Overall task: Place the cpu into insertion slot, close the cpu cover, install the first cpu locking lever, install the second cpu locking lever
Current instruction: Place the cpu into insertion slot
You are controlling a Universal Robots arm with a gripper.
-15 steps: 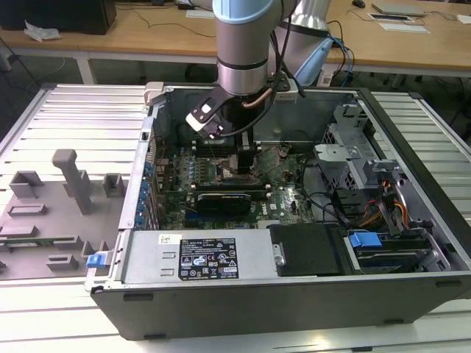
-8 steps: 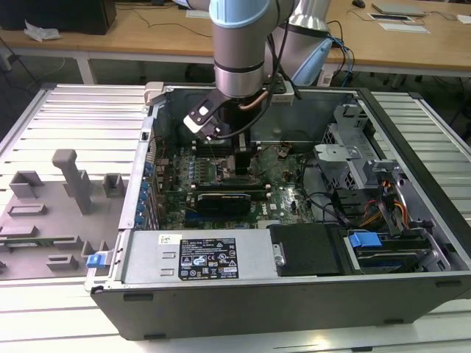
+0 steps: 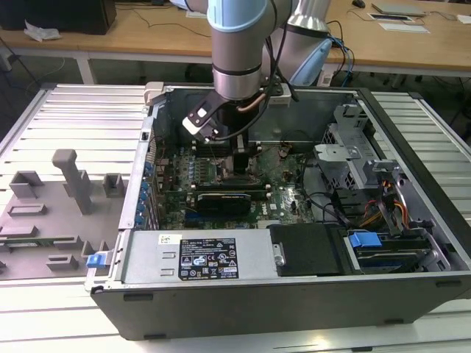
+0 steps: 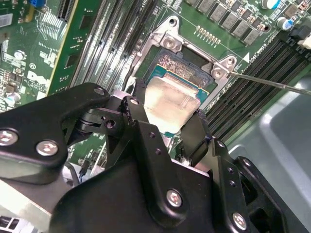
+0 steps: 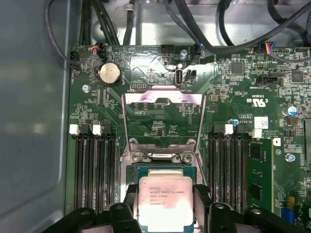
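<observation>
Wooden desks stand behind a ribbed metal table (image 3: 66, 110). On the table an open computer case (image 3: 294, 294) lies on its side. The arm (image 3: 235, 51) reaches down into the case over the green board (image 3: 283, 193).

The first step is in hand, placing the chip. The gripper (image 5: 166, 200) pinches the chip (image 5: 165, 201) by two opposite edges, one black finger on each side. In the second wrist view the chip (image 4: 170, 102) sits over the socket (image 4: 182, 65). A strip of the gold pin field shows past its far edge. I judge that it is not seated yet, and whether it touches the socket I cannot tell.

The cover frame (image 5: 163, 98) is swung open and stands up at a slant beyond the socket, so the opening is free. A thin metal rod (image 4: 272, 83), probably one of the locking levers, juts out sideways beside the socket, unlatched.

Seating the chip calls, I think, for its edges to be square to the socket rim and its face level. It also calls for a straight drop with no sideways slide, since the pins look fine.

Room is tight at the sides. Long black memory slots (image 5: 92, 170) flank the socket closely on both sides, near the fingers (image 5: 130, 199). Cables (image 5: 194, 24) hang across at the far end of the board, past the cover frame. The case's grey wall (image 5: 34, 121) stands well apart.
</observation>
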